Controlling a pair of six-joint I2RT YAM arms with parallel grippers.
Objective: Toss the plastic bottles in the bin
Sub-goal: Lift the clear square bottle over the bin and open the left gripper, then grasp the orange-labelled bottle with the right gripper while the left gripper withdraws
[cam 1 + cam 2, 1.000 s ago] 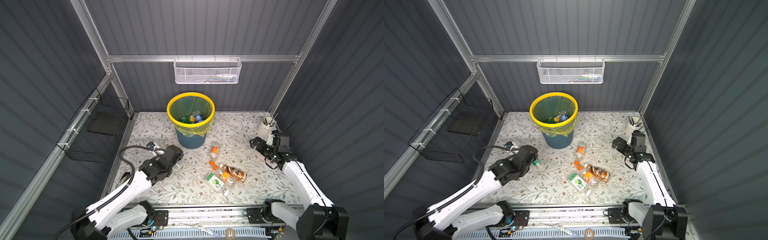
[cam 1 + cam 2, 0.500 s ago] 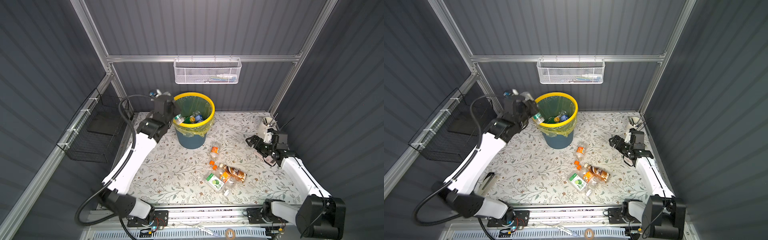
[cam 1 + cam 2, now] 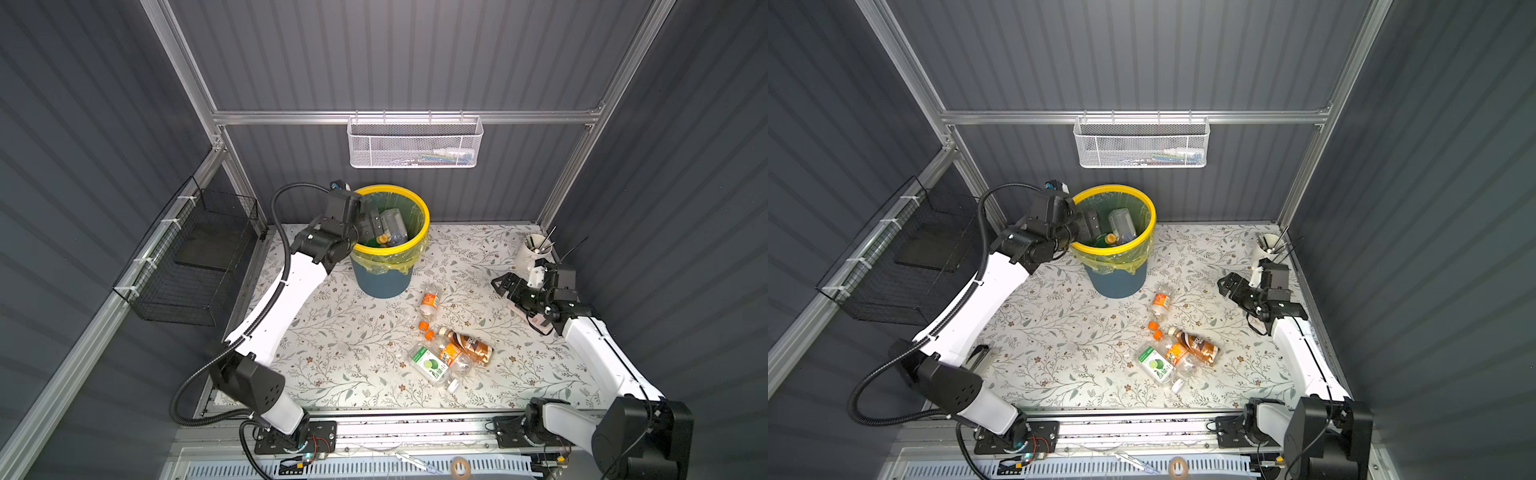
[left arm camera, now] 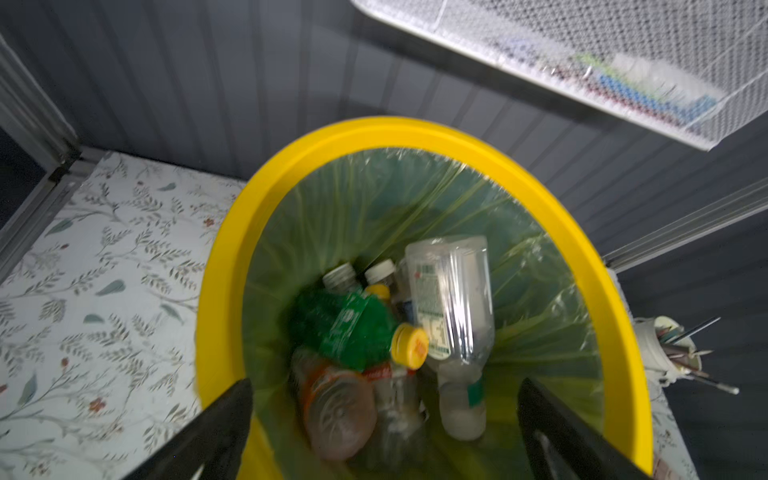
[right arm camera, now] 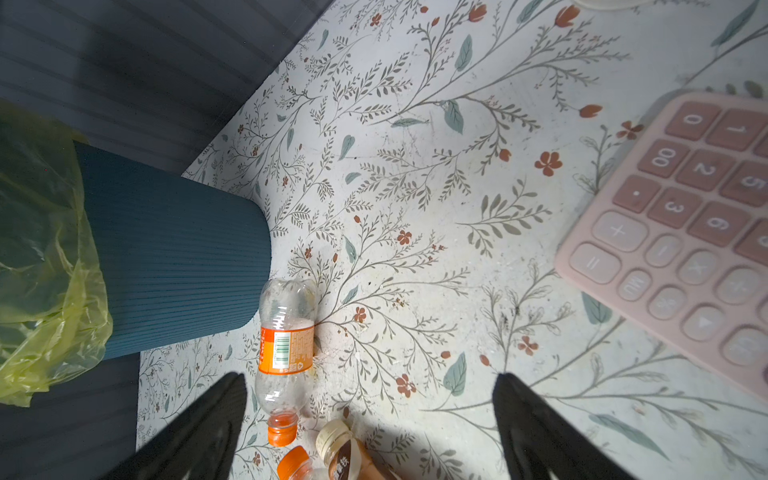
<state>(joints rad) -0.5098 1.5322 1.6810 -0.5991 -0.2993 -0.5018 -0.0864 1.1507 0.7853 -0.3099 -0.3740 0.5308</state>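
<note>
The left gripper [image 4: 384,384] hangs over the mouth of the bin [image 4: 415,129], its jaws spread wide with nothing between them. In both top views it reaches in over the left side of the yellow rim. Below it, inside the yellow-green liner, a clear bottle [image 4: 451,299] leans neck-down on a pile of others, beside a green bottle [image 4: 345,328] with a yellow cap. The bin stands at the far edge of the desk [image 3: 332,345], about midway along it.

The right gripper [image 5: 370,376] is likewise open and empty, poised above the desk near its right edge, beside a pink calculator [image 5: 685,232]. An orange-labelled bottle [image 5: 286,345] lies near the bin's base. Nearer the front edge, a brown-labelled bottle [image 3: 467,343] and a lime-labelled bottle [image 3: 430,365] lie close together in a small cluster. A white cup [image 3: 530,253] of utensils stands in the far right corner.
</note>
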